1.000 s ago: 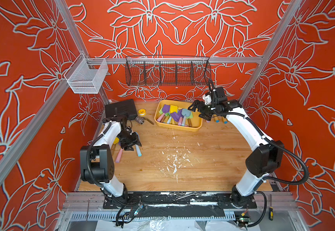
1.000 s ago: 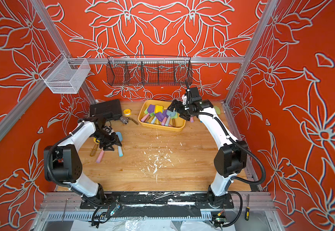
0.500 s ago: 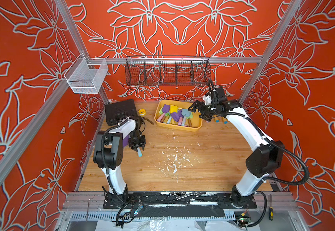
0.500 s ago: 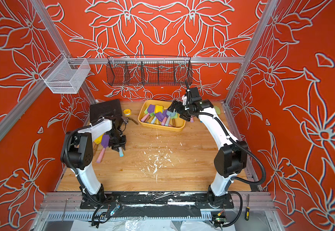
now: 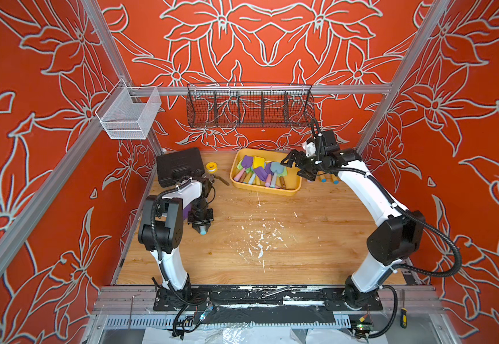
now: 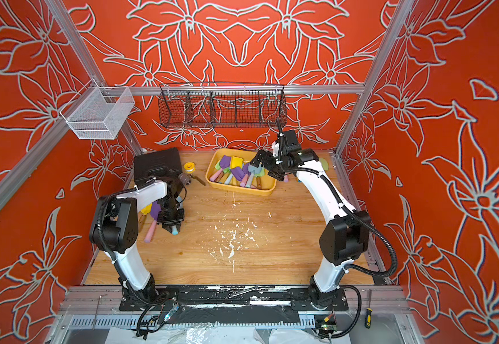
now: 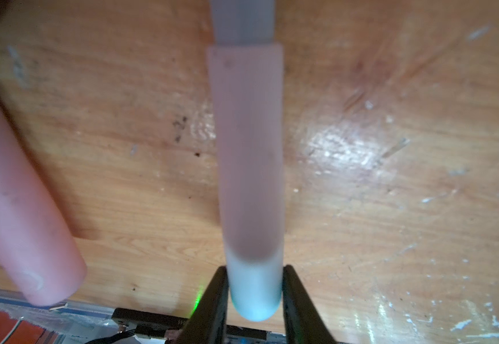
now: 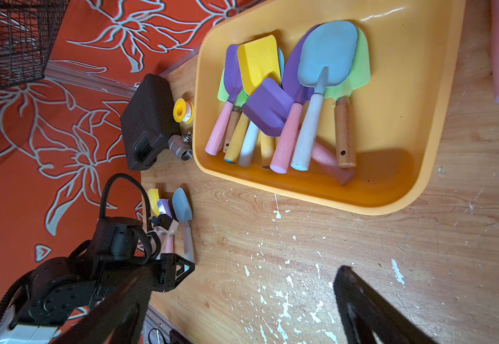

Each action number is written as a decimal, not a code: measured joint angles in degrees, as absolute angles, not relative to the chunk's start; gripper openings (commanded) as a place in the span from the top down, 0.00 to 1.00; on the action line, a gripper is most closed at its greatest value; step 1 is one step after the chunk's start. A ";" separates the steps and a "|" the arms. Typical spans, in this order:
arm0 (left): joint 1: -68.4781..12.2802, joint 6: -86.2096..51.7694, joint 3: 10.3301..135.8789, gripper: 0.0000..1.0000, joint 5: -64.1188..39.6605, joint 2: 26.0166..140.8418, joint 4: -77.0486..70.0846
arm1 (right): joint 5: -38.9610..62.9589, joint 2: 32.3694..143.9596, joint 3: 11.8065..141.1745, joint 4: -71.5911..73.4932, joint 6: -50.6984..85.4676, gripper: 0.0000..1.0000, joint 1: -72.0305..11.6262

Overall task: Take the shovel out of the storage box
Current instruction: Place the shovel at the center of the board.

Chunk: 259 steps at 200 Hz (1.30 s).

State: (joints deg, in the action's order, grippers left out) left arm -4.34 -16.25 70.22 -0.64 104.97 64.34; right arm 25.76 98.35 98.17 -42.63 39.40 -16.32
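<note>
Wood-grain tabletop (image 5: 272, 253), scuffed, white flecks mid-board. Left gripper (image 7: 254, 269) pinches the pale rounded handle tip of a grey-blue shovel (image 8: 182, 205) lying flat. Wrist view is blurred, blade cut off. Pink handle (image 7: 19, 193) beside it, partly cropped. Storage box (image 5: 263, 192), glossy yellow plastic, far back, shovels (image 8: 325, 59) heaped inside. Right gripper (image 5: 294, 166) spread wide over its right end.

black case (image 5: 178, 165), yellow tape roll (image 5: 211, 166), metal valve (image 8: 179, 146); wire basket (image 5: 249, 107)

Left arm (image 5: 172, 265) and right arm (image 5: 361, 184): white link shells, chunky black joint housings (image 5: 394, 235), black ribbed cable hose (image 5: 458, 261) looped outside, scuffed black base plate (image 5: 257, 311).
</note>
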 measured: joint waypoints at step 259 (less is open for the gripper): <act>-17.47 -23.57 85.36 0.19 -10.79 75.02 52.97 | 6.02 127.70 123.68 -58.39 29.21 0.39 -22.37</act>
State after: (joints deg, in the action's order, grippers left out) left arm -17.47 -23.57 85.36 -10.79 75.02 52.97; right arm 6.02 127.70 123.68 -58.39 29.21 -22.37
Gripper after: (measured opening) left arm 0.796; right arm 0.645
